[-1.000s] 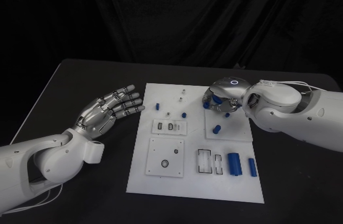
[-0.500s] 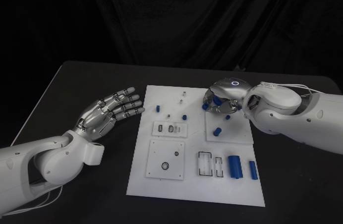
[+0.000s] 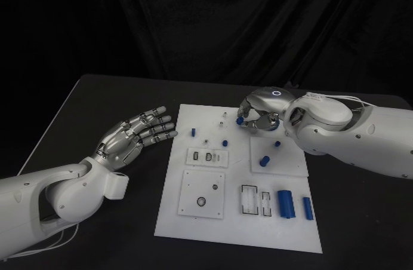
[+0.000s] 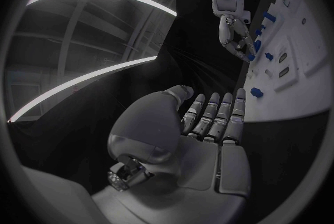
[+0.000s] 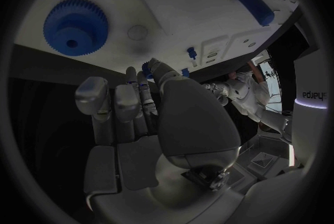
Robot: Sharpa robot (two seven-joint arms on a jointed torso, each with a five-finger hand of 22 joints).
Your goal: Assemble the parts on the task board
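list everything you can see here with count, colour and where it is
task board: one, white, middle of the table
table: one, black, under the board
cylinders: two, blue, side by side at the board's near right
small parts: several, blue, scattered over the board's far half
gear: one, blue, on the board in the right wrist view
left hand: one, silver, fingers apart, left of the board, holding nothing
right hand: one, silver, over the board's far edge, a small blue piece at its fingertips
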